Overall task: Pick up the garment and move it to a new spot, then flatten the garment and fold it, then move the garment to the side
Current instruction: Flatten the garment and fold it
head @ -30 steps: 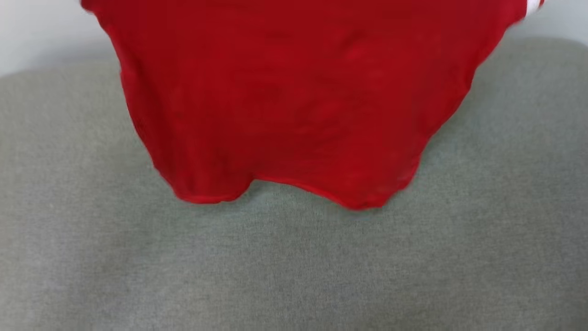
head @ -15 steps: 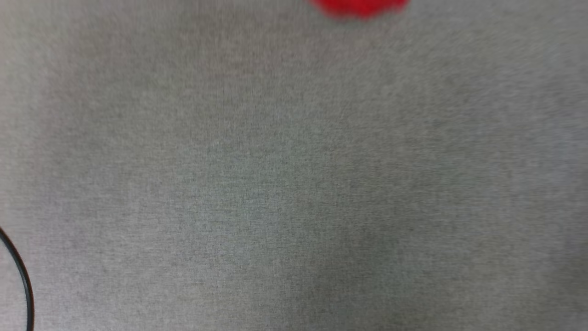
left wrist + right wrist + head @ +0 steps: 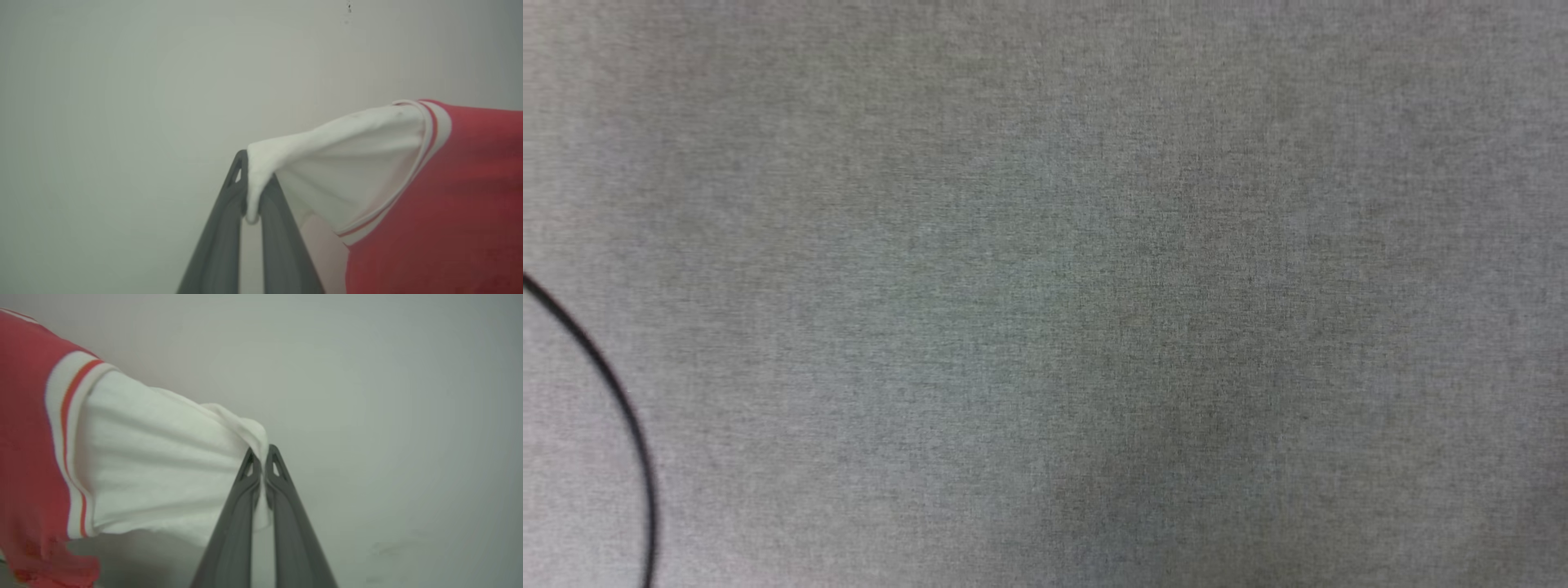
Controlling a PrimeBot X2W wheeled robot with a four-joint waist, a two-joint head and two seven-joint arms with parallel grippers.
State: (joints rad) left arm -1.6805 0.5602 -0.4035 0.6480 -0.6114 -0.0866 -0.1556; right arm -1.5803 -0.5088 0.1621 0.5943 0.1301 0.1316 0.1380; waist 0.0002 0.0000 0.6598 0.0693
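Grey fingers of the left hand (image 3: pixel 253 183) pinch the tip of one white sleeve (image 3: pixel 351 163); the right hand (image 3: pixel 262 457) pinches the other sleeve (image 3: pixel 163 465). Between them the red garment (image 3: pixel 441 212) hangs stretched before a pale wall (image 3: pixel 122 102). Head view: grey woven cloth (image 3: pixel 1045 245), a thin black cord (image 3: pixel 623 408) curving at its left.
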